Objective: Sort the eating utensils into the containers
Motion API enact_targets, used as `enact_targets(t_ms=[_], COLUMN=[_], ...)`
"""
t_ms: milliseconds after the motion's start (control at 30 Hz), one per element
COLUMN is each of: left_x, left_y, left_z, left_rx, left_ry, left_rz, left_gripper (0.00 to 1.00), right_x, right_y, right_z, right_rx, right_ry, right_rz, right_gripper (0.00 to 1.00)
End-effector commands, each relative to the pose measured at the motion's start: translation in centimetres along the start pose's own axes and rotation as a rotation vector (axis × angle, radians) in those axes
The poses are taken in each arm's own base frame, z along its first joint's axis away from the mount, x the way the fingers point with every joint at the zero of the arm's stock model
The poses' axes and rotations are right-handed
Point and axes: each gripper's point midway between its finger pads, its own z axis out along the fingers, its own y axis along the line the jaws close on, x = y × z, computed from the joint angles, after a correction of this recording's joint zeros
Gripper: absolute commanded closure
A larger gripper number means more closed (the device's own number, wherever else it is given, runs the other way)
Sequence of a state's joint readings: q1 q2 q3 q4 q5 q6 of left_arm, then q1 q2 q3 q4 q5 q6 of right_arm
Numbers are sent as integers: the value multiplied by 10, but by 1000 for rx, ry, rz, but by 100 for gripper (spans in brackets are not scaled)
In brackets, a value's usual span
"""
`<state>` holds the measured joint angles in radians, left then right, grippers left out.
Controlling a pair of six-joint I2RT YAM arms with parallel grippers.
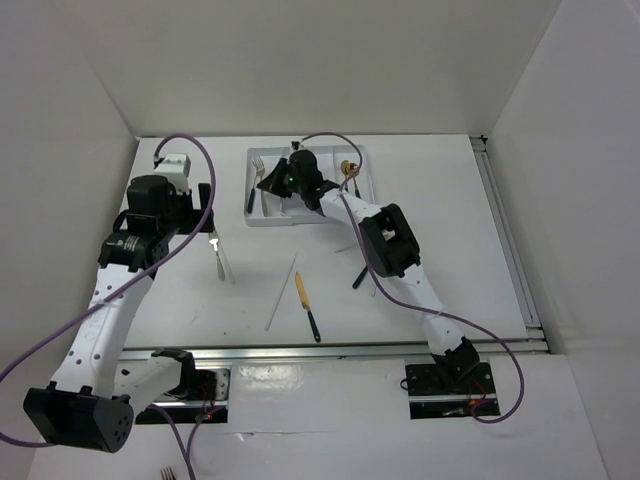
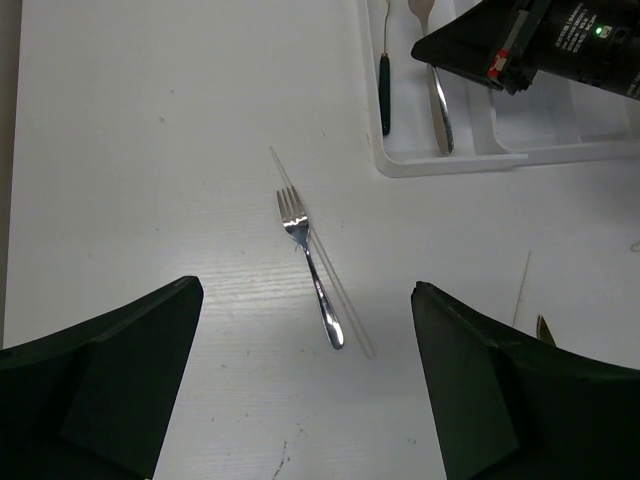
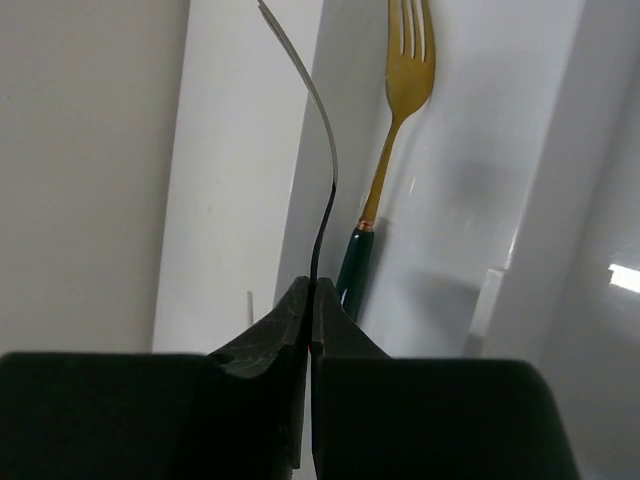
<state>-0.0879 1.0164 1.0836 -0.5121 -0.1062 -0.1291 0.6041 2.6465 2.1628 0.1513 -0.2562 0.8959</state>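
The white organiser tray (image 1: 262,219) lies at the back centre. My right gripper (image 1: 264,184) hangs over its left slots, shut on a thin silver fork (image 3: 327,150) seen edge-on. A gold fork with a dark green handle (image 3: 392,110) lies in the slot beside it. My left gripper (image 2: 305,292) is open and empty above a silver fork (image 2: 314,266) that lies on the table (image 1: 450,250) against a clear chopstick (image 2: 345,300). This fork also shows in the top view (image 1: 220,260). A pale chopstick (image 1: 282,290), a gold knife with a dark handle (image 1: 307,305) and a dark-handled utensil (image 1: 360,276) lie mid-table.
The tray's near rim (image 2: 450,162) is at the upper right of the left wrist view, with the right gripper's black body (image 2: 540,45) over it. A gold piece (image 1: 347,167) sits in the tray's right side. White walls enclose the table; a rail (image 1: 510,250) runs along its right edge.
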Motion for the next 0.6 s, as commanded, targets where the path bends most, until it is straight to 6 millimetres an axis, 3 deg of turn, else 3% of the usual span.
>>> enact_targets(t_ms=[0, 133, 233, 333, 367, 400, 467, 567], left_x=[2, 13, 18, 36, 41, 50, 76, 101], left_y=[1, 1, 3, 10, 12, 16, 18, 17], left_z=[-2, 0, 2, 4, 5, 6, 12, 22], left_rx=[2, 1, -11, -54, -72, -101, -121, -132], left_ry=[-6, 28, 38, 77, 88, 113, 191, 257], left_rz=[-4, -2, -12, -27, -35, -55, -67, -104], left_gripper=[0, 0, 0, 0, 0, 0, 0, 5], right_x=[-33, -27, -31, -34, -46, -42, -57, -66], right_y=[22, 18, 26, 39, 53, 53, 83, 91], right_z=[1, 2, -1, -9, -18, -22, -39, -58], right_rx=[-52, -59, -80, -117, -146, -153, -208, -218], right_ry=[-106, -88, -94, -94, -110, -96, -136, -151], right_rz=[-101, -120, -151, -200, -208, -238, -311, -369], right_gripper=[94, 64, 52, 52, 52, 52, 50, 50])
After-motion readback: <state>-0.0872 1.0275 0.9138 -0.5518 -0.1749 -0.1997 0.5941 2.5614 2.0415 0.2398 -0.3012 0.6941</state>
